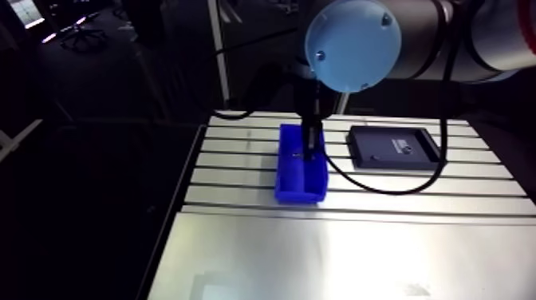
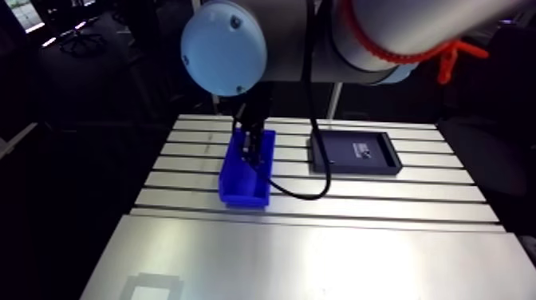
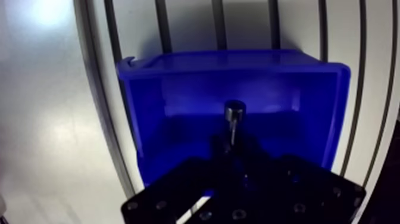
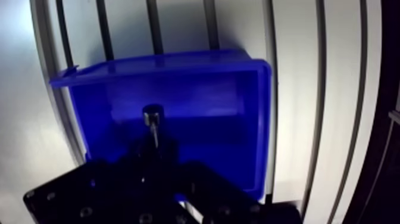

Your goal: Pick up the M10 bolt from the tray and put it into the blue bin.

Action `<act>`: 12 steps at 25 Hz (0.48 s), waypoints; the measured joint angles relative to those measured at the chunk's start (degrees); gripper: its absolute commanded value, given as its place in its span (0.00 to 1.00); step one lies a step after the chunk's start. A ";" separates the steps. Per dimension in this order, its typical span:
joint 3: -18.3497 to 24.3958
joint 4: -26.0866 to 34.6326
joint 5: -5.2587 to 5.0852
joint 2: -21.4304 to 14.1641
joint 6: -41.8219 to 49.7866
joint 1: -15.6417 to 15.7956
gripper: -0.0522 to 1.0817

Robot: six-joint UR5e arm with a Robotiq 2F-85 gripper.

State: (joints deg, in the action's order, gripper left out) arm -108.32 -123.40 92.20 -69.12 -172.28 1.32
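Observation:
The blue bin stands on the slotted table, left of the black tray. My gripper hangs straight down into the bin's open top; in the arm view it is a dark shape over the bin's far half. In the wrist view the M10 bolt sticks out from between the dark fingers, its round head out front and its thin shaft running back into them. The bolt is above the bin's floor, inside its walls. The gripper is shut on the bolt.
The black tray lies flat to the right of the bin with a small pale patch on it. The slotted aluminium table runs under both, and a smooth plate covers its near part. The table's left edge is close to the bin.

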 measured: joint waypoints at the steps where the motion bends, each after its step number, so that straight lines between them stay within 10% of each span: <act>1: -0.14 -0.13 0.00 0.20 0.02 -0.02 0.97; 12: -1.61 -3.75 -0.15 2.66 0.17 0.09 0.84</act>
State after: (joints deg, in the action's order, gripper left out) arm -109.93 -127.15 92.05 -66.46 -172.11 1.41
